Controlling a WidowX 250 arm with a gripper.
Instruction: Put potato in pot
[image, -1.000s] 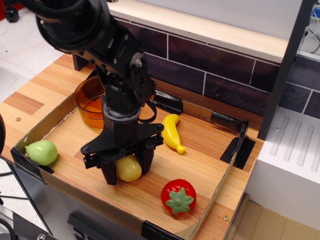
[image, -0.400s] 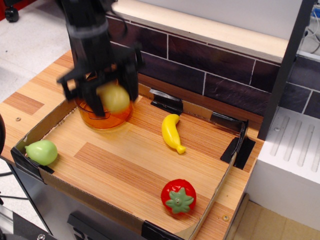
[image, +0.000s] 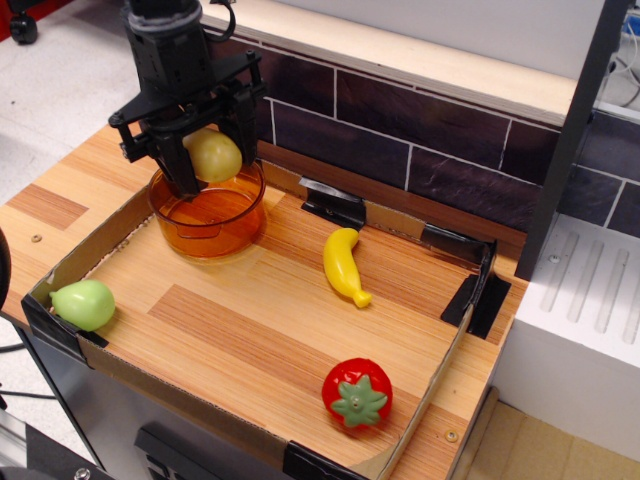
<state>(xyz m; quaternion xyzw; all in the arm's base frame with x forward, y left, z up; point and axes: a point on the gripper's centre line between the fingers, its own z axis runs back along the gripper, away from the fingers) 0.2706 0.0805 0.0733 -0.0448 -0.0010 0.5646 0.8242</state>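
The potato (image: 216, 155) is a dull-yellow oval toy held between the black fingers of my gripper (image: 214, 160). The gripper hangs just above the pot (image: 207, 222), a round translucent amber container at the back left of the boxed wooden surface. The potato sits over the pot's opening, about level with its far rim. The jaws are shut on the potato.
A yellow banana (image: 343, 265) lies in the middle right. A light green pear (image: 83, 303) sits at the front left corner. A red tomato toy (image: 357, 393) sits at the front. A low cardboard wall (image: 440, 365) rings the surface; a dark brick wall stands behind.
The gripper lifted the potato from the front middle of the surface and carried it back and left to above the pot. In the last half second it moved slightly further back.
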